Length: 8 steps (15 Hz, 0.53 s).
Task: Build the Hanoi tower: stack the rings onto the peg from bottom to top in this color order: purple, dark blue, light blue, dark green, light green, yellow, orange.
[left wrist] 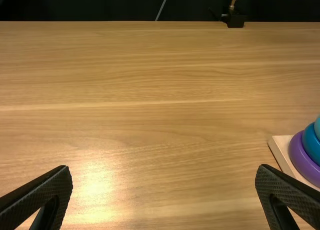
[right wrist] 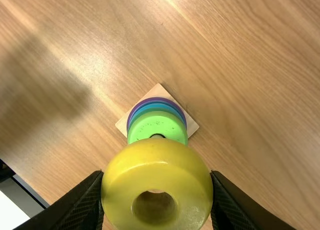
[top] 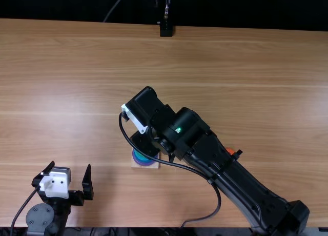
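Adding the yellow ring [right wrist: 156, 166] comes now: the right gripper [right wrist: 157, 173] pinches it near the peg [right wrist: 157, 136] and should line it up, then lower it. The left gripper [left wrist: 164, 168] is wide.

The left pincer [top: 70, 166] is spread wide by the table's [top: 77, 66] near edge. The right arm [top: 225, 166] slants inward from that edge, the right pincer [top: 142, 141] clamped.
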Each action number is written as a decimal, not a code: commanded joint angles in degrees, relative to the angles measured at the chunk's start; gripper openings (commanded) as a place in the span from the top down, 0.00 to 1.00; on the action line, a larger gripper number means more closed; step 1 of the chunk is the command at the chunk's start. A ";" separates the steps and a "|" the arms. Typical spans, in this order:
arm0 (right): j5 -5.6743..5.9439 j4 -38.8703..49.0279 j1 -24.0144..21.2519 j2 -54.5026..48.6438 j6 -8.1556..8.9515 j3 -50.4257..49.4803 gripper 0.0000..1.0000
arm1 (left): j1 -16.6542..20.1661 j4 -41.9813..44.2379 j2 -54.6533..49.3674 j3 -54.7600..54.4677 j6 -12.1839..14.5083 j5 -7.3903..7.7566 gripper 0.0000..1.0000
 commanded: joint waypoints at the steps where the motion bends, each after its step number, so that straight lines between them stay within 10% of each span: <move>1: -0.02 0.14 0.43 0.83 0.21 0.70 1.00 | 0.67 -4.19 -0.89 -6.33 0.69 -0.21 0.00; 7: 0.08 0.25 0.43 4.26 0.31 0.26 1.00 | 0.67 -4.19 -0.89 -6.33 0.69 -0.21 0.00; 8: 0.08 0.25 0.43 4.26 0.31 0.61 0.78 | 0.67 -4.19 -0.89 -6.33 0.69 -0.21 0.00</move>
